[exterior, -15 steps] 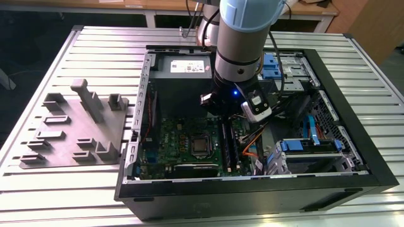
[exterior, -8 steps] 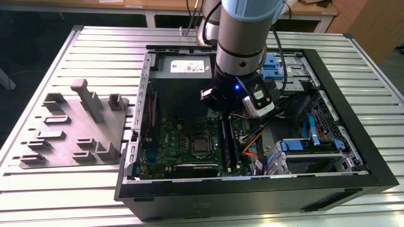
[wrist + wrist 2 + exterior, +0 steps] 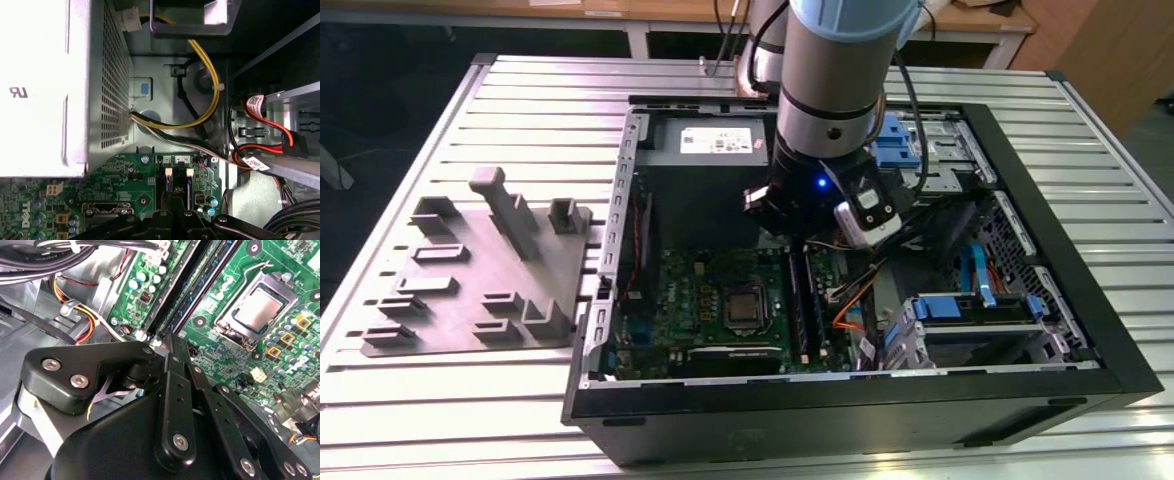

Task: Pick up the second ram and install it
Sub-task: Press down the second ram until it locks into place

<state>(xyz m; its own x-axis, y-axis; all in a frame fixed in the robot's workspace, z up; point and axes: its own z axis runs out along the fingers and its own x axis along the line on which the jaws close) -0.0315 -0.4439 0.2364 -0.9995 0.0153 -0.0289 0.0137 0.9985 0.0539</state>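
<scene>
1. Seemingly near the end of the job, the gripper point(image 3: 173, 347) hangs low inside the open computer case point(image 3: 854, 420), its jaws drawn together over one end of the memory slots, with no stick visible between them.
2. The second ram point(image 3: 200, 294), a dark blue-green strip, appears to lie in a slot inside the case, just beside the black rail next to it; in the first wrist view the second ram point(image 3: 189, 192) shows as a blue edge directly ahead of the jaws.
3. Judging by that, the pick-up looks done and the stick looks placed; whether it is pressed fully home and latched cannot be told.
4. The green motherboard point(image 3: 707, 290) lines the floor of the case, with a silver processor in its socket point(image 3: 257, 305) and the silver power supply point(image 3: 40, 75) at the case's far end.
5. The case rests on a ribbed metal desk point(image 3: 520, 100); outside the case, toward the exterior view's left, a grey parts fixture point(image 3: 454, 300) sits close by.
6. Beyond the case, a pale wooden bench point(image 3: 560, 15) lines the room's back edge.
</scene>
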